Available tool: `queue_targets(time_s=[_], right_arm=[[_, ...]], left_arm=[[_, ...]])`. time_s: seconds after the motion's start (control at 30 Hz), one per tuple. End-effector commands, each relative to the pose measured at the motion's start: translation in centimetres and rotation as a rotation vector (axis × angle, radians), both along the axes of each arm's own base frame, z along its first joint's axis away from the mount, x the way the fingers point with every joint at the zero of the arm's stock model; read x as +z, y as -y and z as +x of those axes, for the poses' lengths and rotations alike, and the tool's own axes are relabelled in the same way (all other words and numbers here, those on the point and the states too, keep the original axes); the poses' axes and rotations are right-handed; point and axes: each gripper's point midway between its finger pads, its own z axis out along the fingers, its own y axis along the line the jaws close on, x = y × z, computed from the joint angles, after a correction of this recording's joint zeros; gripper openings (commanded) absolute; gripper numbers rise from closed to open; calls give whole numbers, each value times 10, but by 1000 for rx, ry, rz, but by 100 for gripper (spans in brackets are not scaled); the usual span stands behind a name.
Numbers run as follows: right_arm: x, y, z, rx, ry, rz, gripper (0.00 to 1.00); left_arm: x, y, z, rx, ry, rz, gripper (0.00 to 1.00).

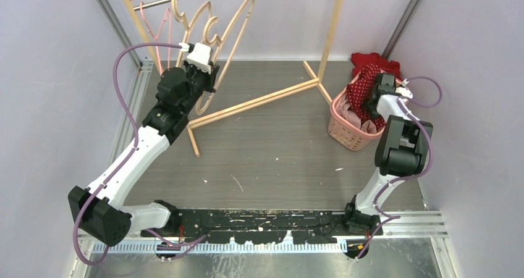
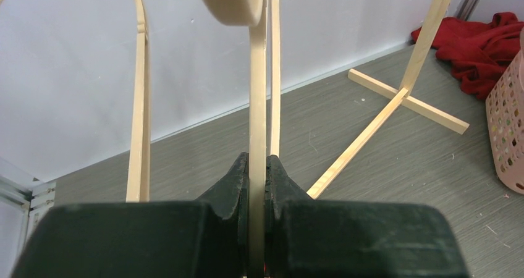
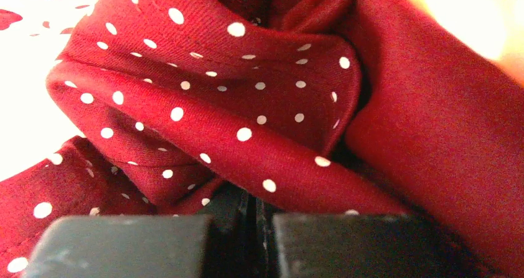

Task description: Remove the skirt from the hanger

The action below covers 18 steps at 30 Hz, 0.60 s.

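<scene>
The red white-dotted skirt (image 1: 360,85) lies bunched in the pink basket (image 1: 346,133) at the right, off the hanger. My right gripper (image 1: 372,107) reaches down into the basket. In the right wrist view its jaws (image 3: 254,197) stand shut with folds of the skirt (image 3: 235,105) across their tips. The bare wooden hanger (image 1: 230,46) hangs on the rack's rail at the back left. My left gripper (image 1: 207,75) is shut on its lower bar, and the left wrist view shows the hanger (image 2: 257,105) pinched between the left gripper's fingertips (image 2: 257,164).
The wooden rack (image 1: 259,102) spreads its floor bars across the back of the table. More hangers, one pink wire (image 1: 157,31), hang on its rail. A plain red cloth (image 1: 374,60) lies behind the basket by the right wall. The walls stand close on both sides.
</scene>
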Motion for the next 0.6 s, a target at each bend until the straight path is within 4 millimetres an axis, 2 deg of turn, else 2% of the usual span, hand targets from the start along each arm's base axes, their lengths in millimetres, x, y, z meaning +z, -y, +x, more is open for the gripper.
queue_targets(time_s=[0.0, 0.1, 0.2, 0.27, 0.37, 0.43, 0.47, 0.57], right_arm=[[-35, -34, -4, 161, -120, 177, 17], [-11, -30, 5, 195, -79, 140, 35], [15, -31, 4, 212, -57, 104, 50], [44, -33, -1, 228, -25, 64, 57], [95, -38, -11, 252, 57, -16, 63], [133, -45, -18, 293, 110, -85, 65], [151, -49, -23, 308, 131, -122, 71], [198, -65, -29, 379, 194, -224, 79]], left_arm=[[39, -5, 0, 19, 93, -39, 0], [39, -4, 0, 15, 89, -46, 0], [42, -3, -1, 7, 98, -54, 0], [45, -3, -1, 9, 107, -59, 0], [47, -3, 0, 13, 115, -67, 0], [49, -4, 0, 22, 121, -85, 0], [49, -5, 0, 30, 125, -94, 0], [51, -7, 2, 47, 134, -106, 0]])
